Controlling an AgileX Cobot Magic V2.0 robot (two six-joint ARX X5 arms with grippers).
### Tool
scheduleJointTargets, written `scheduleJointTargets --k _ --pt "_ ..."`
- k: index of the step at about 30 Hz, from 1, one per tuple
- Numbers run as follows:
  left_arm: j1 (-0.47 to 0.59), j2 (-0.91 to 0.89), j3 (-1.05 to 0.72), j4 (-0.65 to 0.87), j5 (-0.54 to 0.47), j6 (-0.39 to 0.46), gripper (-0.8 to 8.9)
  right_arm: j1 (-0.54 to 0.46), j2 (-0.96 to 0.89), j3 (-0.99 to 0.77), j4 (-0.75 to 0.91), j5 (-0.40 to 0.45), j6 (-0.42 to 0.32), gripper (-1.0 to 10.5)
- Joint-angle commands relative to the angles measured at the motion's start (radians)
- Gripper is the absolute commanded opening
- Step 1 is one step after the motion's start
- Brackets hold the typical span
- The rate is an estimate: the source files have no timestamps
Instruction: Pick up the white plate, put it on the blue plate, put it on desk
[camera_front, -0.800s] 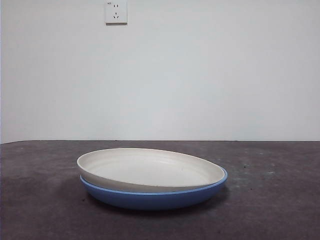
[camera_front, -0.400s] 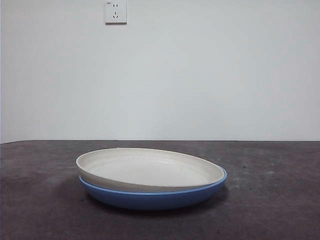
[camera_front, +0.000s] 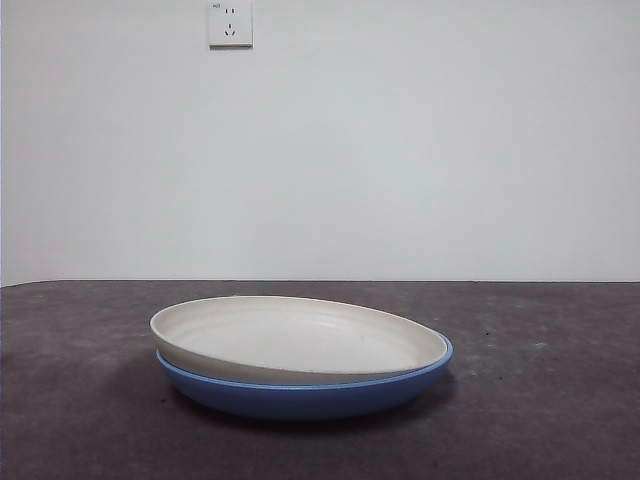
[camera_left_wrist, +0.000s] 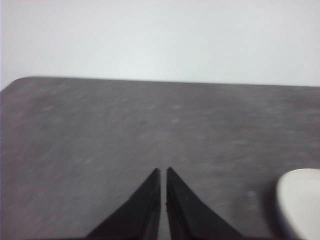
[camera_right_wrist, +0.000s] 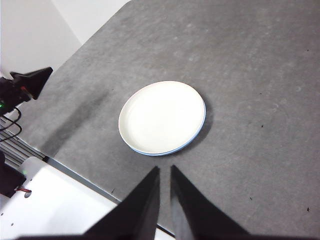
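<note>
I see white plate (camera_front: 298, 338) nested in blue plate (camera_front: 300, 394) on table (camera_front: 540, 400). Left gripper (camera_left_wrist: 163, 172) clenched, empty, well left of the plates. Right gripper (camera_right_wrist: 163, 171) clenched, empty, high above.

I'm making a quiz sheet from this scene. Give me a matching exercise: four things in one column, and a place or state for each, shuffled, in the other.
Things:
1. white plate
2. blue plate
3. left gripper
4. wall socket

Places or states:
A. on the desk, under another plate
B. high on the wall
C. nested in another plate, sitting tilted
D. fingers nearly together, well left of the plates

Pairs: 1-C, 2-A, 3-D, 4-B
</note>
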Motion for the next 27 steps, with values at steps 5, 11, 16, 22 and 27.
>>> scheduleJointTargets --k 5,11,16,22,27 --pt "0.000 -0.035 -0.074 0.013 -0.093 -0.007 0.20 0.005 0.003 0.015 0.011 0.003 -0.012 0.3" --pt "0.000 -0.061 -0.109 0.001 -0.095 -0.006 0.20 0.005 0.003 0.015 0.011 0.003 -0.012 0.3" --pt "0.000 -0.075 -0.122 -0.008 -0.103 -0.006 0.20 0.005 0.003 0.015 0.011 0.003 -0.012 0.3" --pt "0.000 -0.100 -0.122 -0.091 -0.103 -0.006 0.20 0.005 0.003 0.015 0.011 0.003 -0.012 0.3" --pt "0.000 -0.122 -0.122 -0.126 -0.103 -0.002 0.20 0.005 0.003 0.015 0.011 0.003 -0.012 0.3"
